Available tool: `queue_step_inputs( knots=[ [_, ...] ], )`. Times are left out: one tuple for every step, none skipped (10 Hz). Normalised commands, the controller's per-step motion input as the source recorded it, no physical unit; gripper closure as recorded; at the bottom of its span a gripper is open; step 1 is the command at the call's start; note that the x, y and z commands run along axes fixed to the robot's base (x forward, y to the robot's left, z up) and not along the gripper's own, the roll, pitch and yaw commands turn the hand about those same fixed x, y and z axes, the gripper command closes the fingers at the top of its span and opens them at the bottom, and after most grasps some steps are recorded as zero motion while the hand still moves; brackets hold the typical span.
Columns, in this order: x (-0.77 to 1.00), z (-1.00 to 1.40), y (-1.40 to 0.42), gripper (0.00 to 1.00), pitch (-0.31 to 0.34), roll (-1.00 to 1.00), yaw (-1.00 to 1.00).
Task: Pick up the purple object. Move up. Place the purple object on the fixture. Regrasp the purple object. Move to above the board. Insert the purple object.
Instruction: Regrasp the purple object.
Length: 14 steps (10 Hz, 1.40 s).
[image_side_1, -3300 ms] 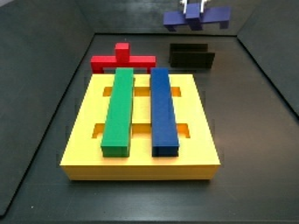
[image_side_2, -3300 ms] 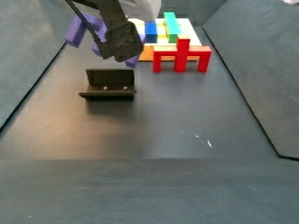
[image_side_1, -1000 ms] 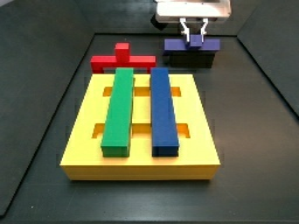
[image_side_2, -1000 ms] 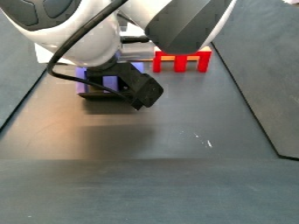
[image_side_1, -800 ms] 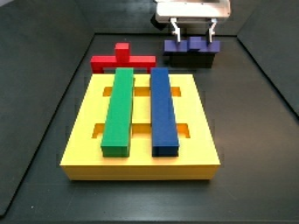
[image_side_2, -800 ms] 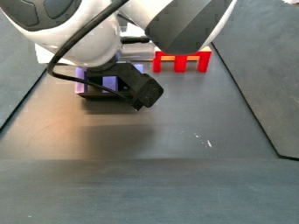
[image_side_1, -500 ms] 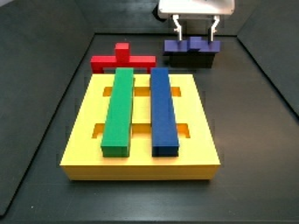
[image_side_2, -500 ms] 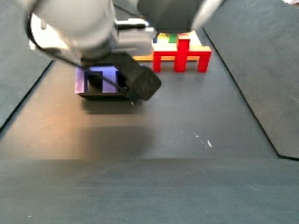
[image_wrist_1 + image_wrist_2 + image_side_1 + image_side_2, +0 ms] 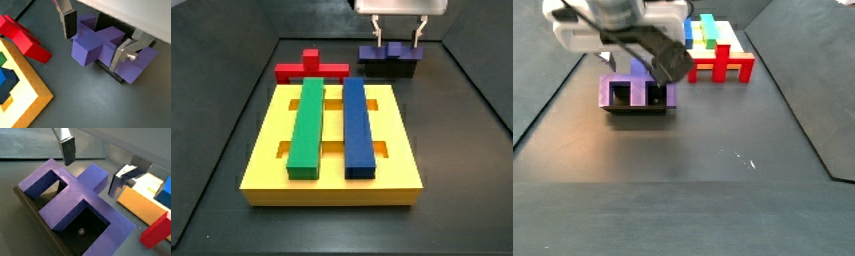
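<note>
So far the first half looks finished: the purple block [image 9: 636,93] sits on the black fixture [image 9: 389,68], at the far end of the floor behind the yellow board [image 9: 334,182] and beside the red cross block [image 9: 309,69]. In both wrist views its notched side faces up, with the fixture's dark recess showing through its openings. The tool [image 9: 97,39] hangs just above the block with its silver fingers [image 9: 125,57] spread apart, one plate on each side of the central stem and neither clearly touching it. Picking up, lifting and placing on the fixture appear done. Left to do: the regrasp, the carry to above the board, and the insertion. On the board, the green bar [image 9: 307,123] and blue bar [image 9: 357,124] lie side by side.
</note>
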Motion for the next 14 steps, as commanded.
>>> queue_step_inputs(
  knots=[
    [0.00,0.08,-0.19,0.00,0.000,0.89,0.00],
    [0.00,0.07,-0.18,0.00,0.000,0.93,0.00],
    [0.00,0.07,-0.15,0.00,0.000,1.00,0.00],
    [0.00,0.07,-0.13,0.00,0.051,1.00,0.00],
    [0.00,0.05,-0.11,0.00,0.080,1.00,0.00],
    [0.00,0.04,-0.10,0.00,0.091,1.00,0.00],
    [0.00,0.03,-0.10,0.00,0.109,1.00,0.00],
    [0.00,0.00,-0.09,0.00,0.117,1.00,0.01],
    [0.00,0.00,-0.09,0.00,0.123,1.00,0.01],
    [0.00,0.00,-0.09,0.00,0.114,1.00,0.02],
    [0.00,0.00,-0.09,0.00,0.114,1.00,0.02],
    [0.00,0.00,-0.09,0.00,0.120,1.00,0.02],
    [0.00,0.00,-0.08,0.00,0.134,1.00,0.03],
    [0.00,0.00,-0.06,0.00,0.140,1.00,0.04]
  ],
)
